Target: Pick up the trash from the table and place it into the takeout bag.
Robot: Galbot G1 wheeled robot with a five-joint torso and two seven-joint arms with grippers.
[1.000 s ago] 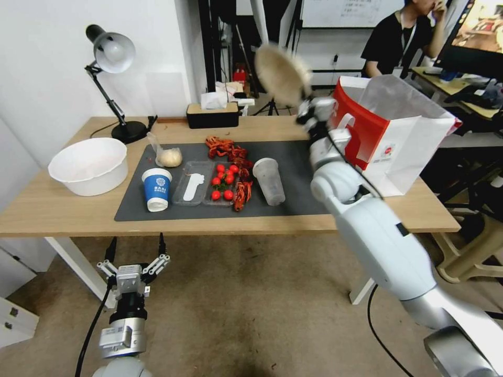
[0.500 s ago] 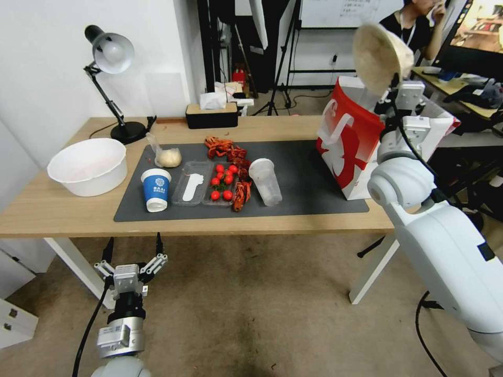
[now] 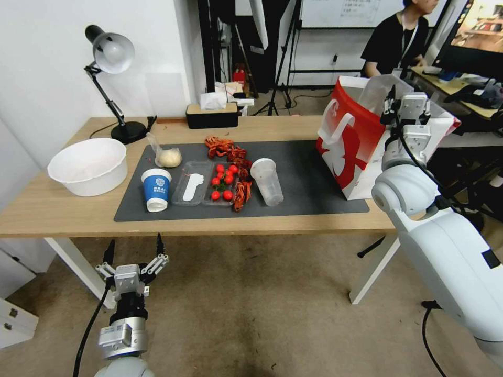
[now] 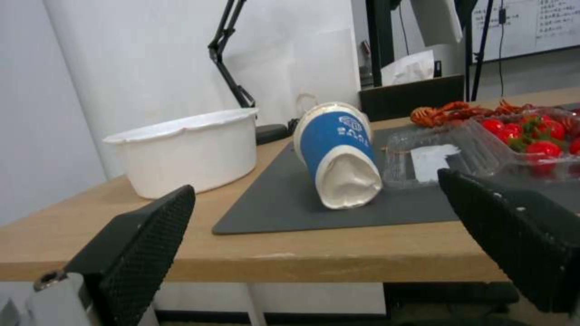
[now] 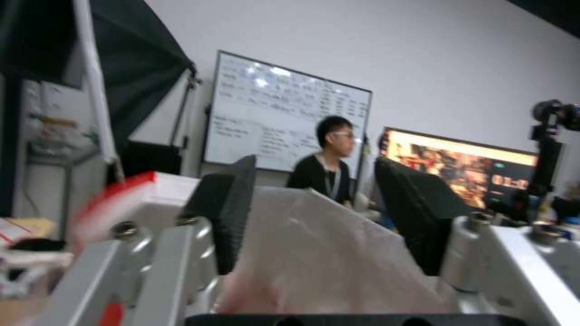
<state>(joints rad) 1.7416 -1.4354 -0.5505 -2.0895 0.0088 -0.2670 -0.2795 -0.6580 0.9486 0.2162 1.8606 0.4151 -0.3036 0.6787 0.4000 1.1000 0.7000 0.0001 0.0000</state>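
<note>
The red-and-white takeout bag [image 3: 352, 152] stands open at the table's [image 3: 63, 212] right end. Directly over its mouth hangs my right gripper [image 3: 408, 99], open and holding nothing; in the right wrist view [image 5: 314, 199] its fingers [image 5: 226, 213] frame the bag's pale liner. On the dark mat [image 3: 309, 183] remain a blue-white paper cup [image 3: 156, 188] [image 4: 338, 145], a clear plastic cup [image 3: 268, 180] on its side, and a clear bag with a pale lump [image 3: 167, 155]. My left gripper [image 3: 134, 243] [image 4: 314, 188] waits open in front of the table's front edge, facing the paper cup.
A clear tray of cherry tomatoes [image 3: 222, 183] and red crayfish shells [image 3: 230, 152] lie mid-mat. A big white bowl [image 3: 89, 165] sits at the left, with a desk lamp [image 3: 110, 52] and a black tissue box [image 3: 212, 115] along the back edge.
My right arm swung a round bowl from above the mat rightward to over the takeout bag. The gripper now stands empty there, a little higher than above the mat. The left arm stayed put.
</note>
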